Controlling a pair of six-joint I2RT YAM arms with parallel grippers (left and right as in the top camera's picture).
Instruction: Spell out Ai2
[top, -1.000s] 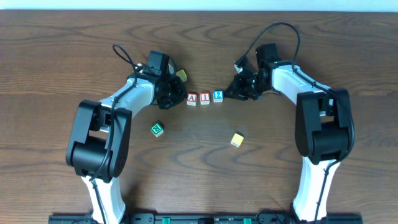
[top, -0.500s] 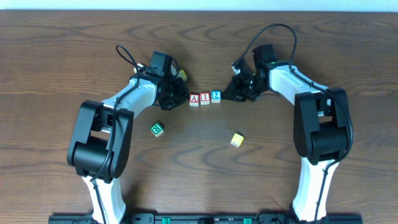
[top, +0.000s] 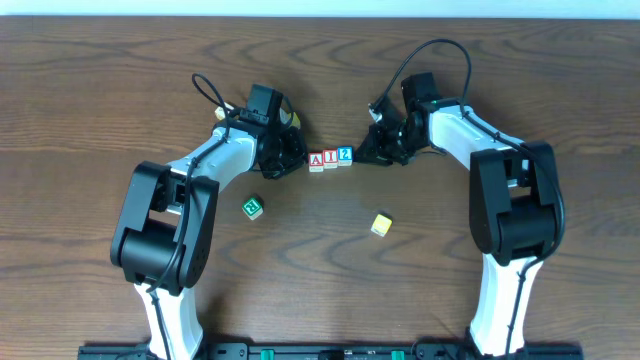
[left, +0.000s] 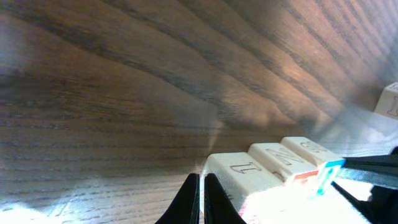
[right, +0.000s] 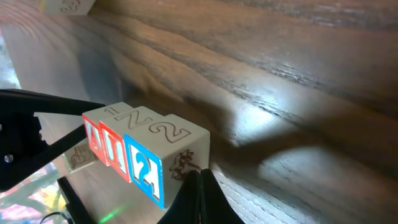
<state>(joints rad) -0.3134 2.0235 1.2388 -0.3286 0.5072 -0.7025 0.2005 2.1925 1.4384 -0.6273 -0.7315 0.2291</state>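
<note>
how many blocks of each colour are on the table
red: 2 (A block, I block)
blue: 1 (2 block)
green: 1 (green block)
yellow: 2 (front yellow block, back yellow block, partly hidden)
pale: 1 (block behind the left arm, partly hidden)
total: 7

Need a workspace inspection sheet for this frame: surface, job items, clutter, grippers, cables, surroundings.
Surface: wooden table, dark grain, glare in both wrist views.
Job's things: A block, I block and 2 block touch in one row, slightly slanted.
Clutter: green block; yellow block; yellowish block beside the left arm; pale block behind that arm.
Grippers: left gripper shut, at the A end; right gripper shut, at the 2 end.
Cables: black loop on the left arm; black arc on the right arm.
Surroundings: pale strip past the far edge.
</note>
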